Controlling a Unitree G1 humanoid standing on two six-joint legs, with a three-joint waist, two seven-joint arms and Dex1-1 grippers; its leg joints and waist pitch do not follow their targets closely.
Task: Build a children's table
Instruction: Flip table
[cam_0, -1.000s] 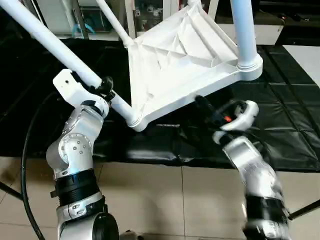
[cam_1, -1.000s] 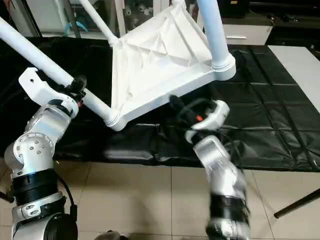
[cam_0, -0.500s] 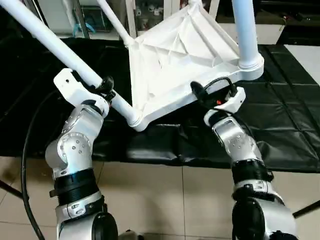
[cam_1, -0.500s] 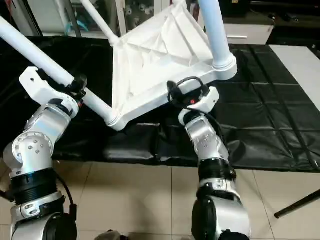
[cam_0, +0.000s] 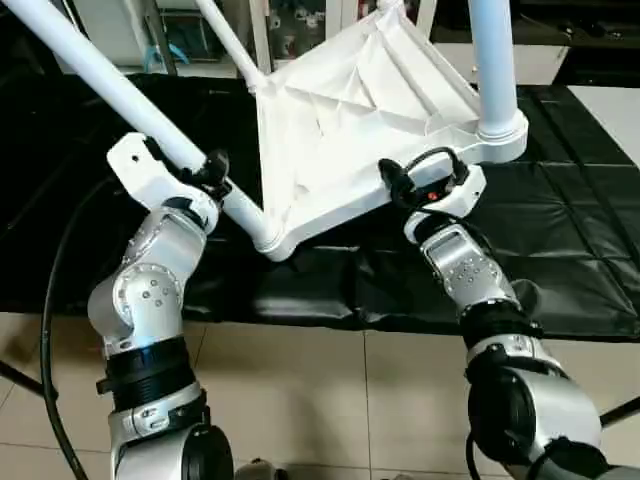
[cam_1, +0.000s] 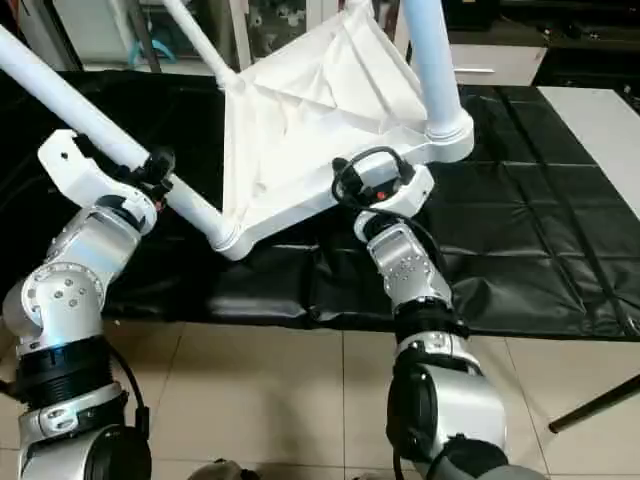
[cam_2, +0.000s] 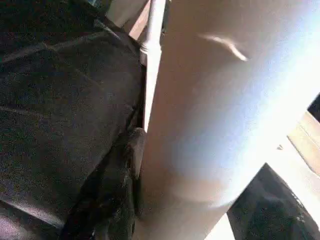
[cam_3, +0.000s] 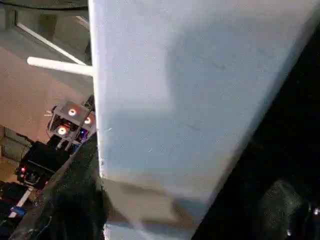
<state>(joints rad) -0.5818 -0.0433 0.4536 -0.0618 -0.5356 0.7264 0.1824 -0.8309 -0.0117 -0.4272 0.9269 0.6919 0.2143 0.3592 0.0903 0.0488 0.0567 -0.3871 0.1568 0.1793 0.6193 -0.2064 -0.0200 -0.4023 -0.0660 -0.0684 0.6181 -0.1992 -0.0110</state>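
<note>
My left gripper (cam_0: 212, 170) pinches a white leg (cam_0: 120, 95) near its socket; the tabletop (cam_0: 350, 130) stands tilted over the black work table (cam_0: 560, 220); my right gripper (cam_0: 392, 182) touches its near rim, whether clamped I cannot tell.

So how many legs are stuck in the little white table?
3: one leg in the left gripper, one at the far corner, one on the right. A fourth could be hidden.

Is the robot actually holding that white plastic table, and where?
The left gripper clamps one white tube leg near its socket. The right gripper sits at the tabletop's edge; grip unclear.
</note>
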